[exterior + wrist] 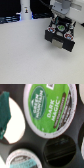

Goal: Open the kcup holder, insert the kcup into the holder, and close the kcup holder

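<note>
In the exterior view the black kcup holder [59, 42] stands at the right on the white table, with its pod tray showing on top. My gripper [61, 23] hangs right over that tray, and a small green-topped kcup [60, 27] sits just under its fingers. The wrist view shows this kcup [50, 106] from very close, a white cup with a green lid and lettering, above a round empty slot [61, 149] of the black tray. My fingers barely show in the wrist view, so whether they touch the kcup is unclear.
Other pods lie in the tray: one with a teal top [10, 120], one with a white rim [22, 160], and reddish-topped ones [51, 31]. A white upright object [25, 10] and dark items stand at the back of the table.
</note>
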Available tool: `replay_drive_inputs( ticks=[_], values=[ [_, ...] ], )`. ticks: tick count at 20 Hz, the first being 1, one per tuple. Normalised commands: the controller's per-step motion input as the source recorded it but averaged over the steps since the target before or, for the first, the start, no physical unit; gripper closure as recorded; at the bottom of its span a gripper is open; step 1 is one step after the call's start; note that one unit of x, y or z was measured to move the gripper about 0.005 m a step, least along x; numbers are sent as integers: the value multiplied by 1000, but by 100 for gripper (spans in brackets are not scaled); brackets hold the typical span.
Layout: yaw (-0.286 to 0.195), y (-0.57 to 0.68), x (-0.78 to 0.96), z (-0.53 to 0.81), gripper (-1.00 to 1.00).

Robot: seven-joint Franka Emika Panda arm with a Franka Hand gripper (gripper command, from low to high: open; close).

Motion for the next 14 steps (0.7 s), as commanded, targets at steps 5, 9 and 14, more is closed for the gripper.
replay_drive_inputs(
  ticks=[5, 9, 14],
  values=[
    [94, -198, 266, 585, -100],
    [86, -411, 401, 422, -100],
    [65, -419, 481, 270, -100]
  ],
)
